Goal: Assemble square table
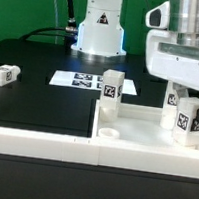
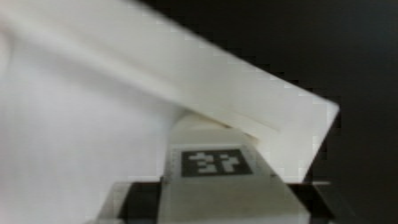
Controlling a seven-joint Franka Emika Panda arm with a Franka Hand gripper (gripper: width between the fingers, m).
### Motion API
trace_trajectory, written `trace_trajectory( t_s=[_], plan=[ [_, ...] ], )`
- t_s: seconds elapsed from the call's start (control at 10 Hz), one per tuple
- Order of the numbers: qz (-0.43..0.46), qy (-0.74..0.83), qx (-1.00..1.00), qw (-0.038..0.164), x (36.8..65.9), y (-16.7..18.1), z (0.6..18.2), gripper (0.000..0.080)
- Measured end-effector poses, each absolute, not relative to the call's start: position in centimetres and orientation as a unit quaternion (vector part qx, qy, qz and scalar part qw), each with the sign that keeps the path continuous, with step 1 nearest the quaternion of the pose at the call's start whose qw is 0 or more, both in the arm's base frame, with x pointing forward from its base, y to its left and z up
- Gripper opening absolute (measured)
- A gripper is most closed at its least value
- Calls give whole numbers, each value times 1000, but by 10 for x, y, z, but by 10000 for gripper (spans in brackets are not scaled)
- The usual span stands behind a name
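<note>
A: Where's the top [image 1: 134,127]?

B: On the black table [image 1: 46,106], against the wall [image 1: 42,141]. Two legs stand upright on it near its far corners, another lies well off at the exterior view's left [image 1: 4,74].

A: And the gripper [image 1: 189,117]?

B: Low over the top at the exterior view's right, jaws pinching a tagged leg [image 2: 217,160]. The marker board [image 1: 90,81] lies behind, near the arm's base.
</note>
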State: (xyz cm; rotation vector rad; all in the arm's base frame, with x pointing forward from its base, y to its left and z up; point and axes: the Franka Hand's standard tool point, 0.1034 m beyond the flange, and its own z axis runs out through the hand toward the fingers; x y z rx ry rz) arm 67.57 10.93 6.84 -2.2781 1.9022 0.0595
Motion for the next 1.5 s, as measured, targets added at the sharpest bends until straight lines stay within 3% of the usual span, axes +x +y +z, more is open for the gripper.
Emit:
trace_trajectory(
  t_s=[0.3,0.4,0.5,0.7,0.9,1.3,1.5],
  plan=[
    [27,737,-668,98,678,111,69,293],
    [26,733,-673,98,678,111,68,369],
    [25,723,-683,98,678,111,68,369],
    [9,632,-769,101,679,106,68,613],
    [-11,474,-875,100,679,106,68,644],
    [-25,349,-932,94,679,104,68,649],
    [-48,136,-987,63,680,98,70,649]
  ],
)
